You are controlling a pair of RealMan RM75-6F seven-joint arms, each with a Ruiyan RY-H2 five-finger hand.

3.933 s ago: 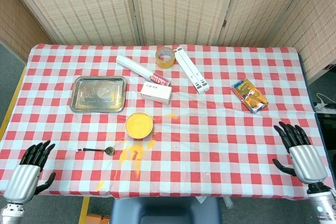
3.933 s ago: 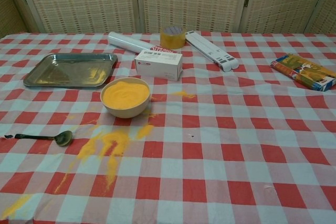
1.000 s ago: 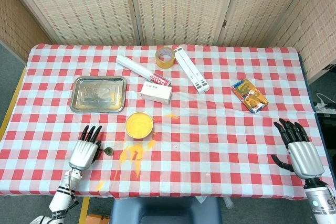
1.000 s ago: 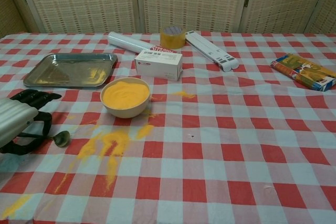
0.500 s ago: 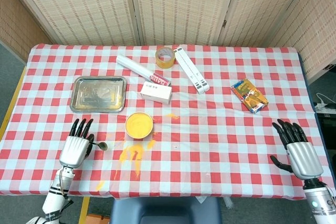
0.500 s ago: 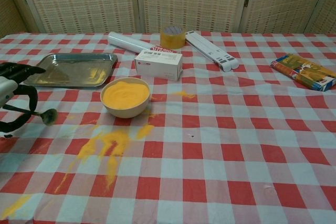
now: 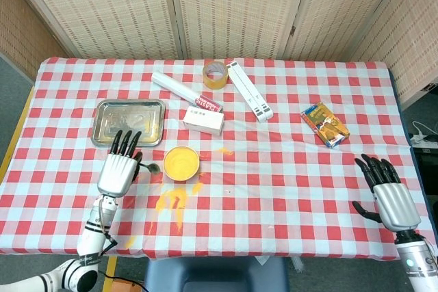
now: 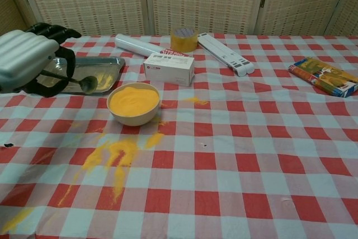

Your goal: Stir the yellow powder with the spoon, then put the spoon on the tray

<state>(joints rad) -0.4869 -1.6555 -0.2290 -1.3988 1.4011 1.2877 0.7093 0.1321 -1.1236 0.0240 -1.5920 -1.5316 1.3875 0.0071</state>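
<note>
Nearest the front edge of the bench (image 7: 287, 203) we record spilled yellow powder (image 8: 114, 158), a streaked patch on the checked cloth just in front of the bowl.

At the front right corner we list the right hand (image 7: 387, 193), palm down, fingers (image 7: 373, 169) spread, holding nothing.

Left of centre we list the left hand (image 7: 120, 165), raised above the cloth. Its fingers (image 8: 53, 29) curl around the handle of the spoon (image 8: 78, 81); the spoon's round end points toward the bowl and hangs in the air just beside its left rim, apart from the powder.

Item: bowl (image 7: 181, 163), cream, filled with yellow powder (image 8: 133, 101), standing near the middle of the left half.

Item: tray (image 7: 147, 111), metal, behind the left hand, toward the left edge.

Item: white box (image 7: 203, 120), just behind the bowl.

Toward the right edge we note a colourful carton (image 7: 325, 124).

Nearest the back edge we enter a white roll (image 7: 179, 88) with a red label, a roll of brown tape (image 7: 215, 74), and a long white folding stand (image 7: 249, 90), the three lying close together.
</note>
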